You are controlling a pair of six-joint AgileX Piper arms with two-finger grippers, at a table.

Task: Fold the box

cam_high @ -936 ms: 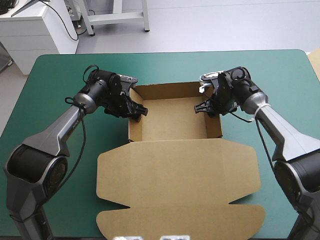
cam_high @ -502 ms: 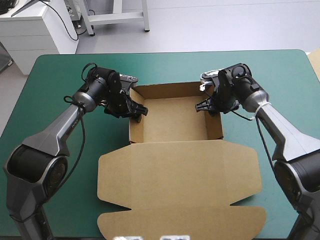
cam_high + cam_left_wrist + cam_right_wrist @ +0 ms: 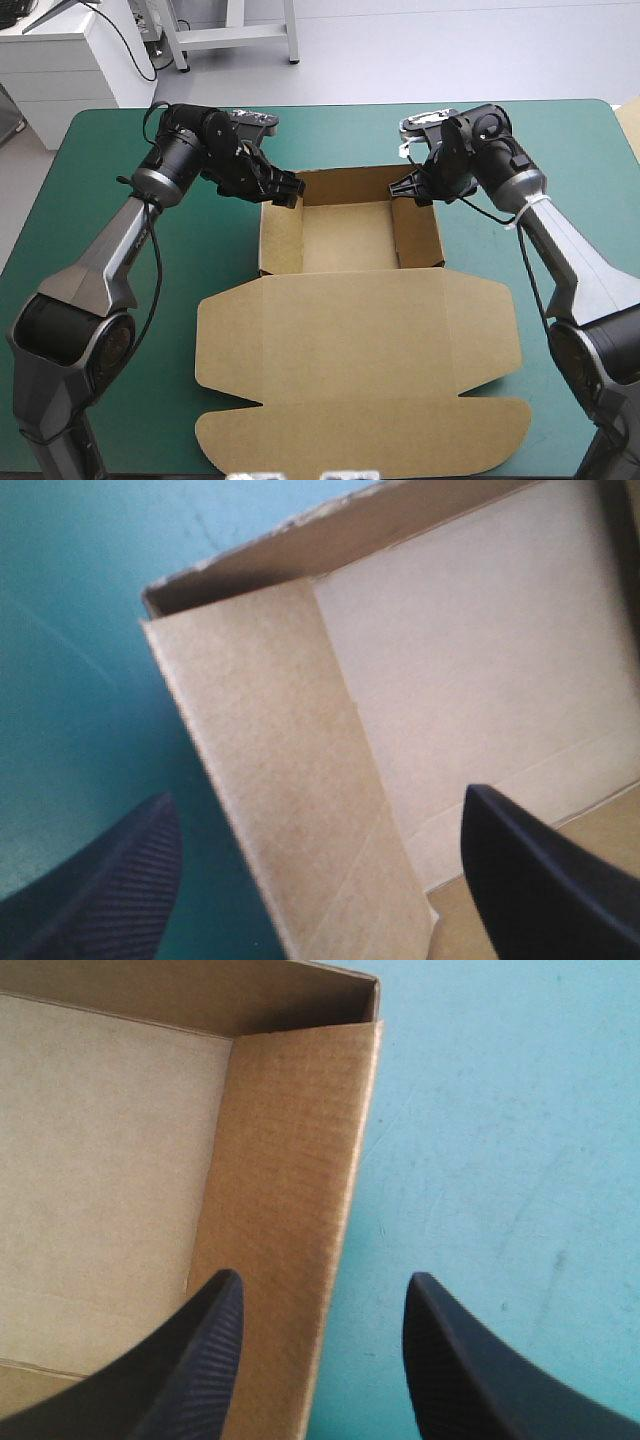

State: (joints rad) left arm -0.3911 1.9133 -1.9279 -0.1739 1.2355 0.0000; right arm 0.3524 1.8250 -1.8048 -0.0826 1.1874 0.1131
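Your left gripper [image 3: 285,190] and right gripper [image 3: 405,190] stand open astride the box's [image 3: 350,330] sides. Light, stiff board, likely; pinch wall tops.

Box [image 3: 350,240] mid-desk [image 3: 330,130]: tray on far side, lid flat on near side. Left gripper [image 3: 287,190] at tray's far-left corner, right gripper [image 3: 403,190] at far-right corner. Each gripper's fingers [image 3: 200,1360] stand parted, that side's tray wall between them.
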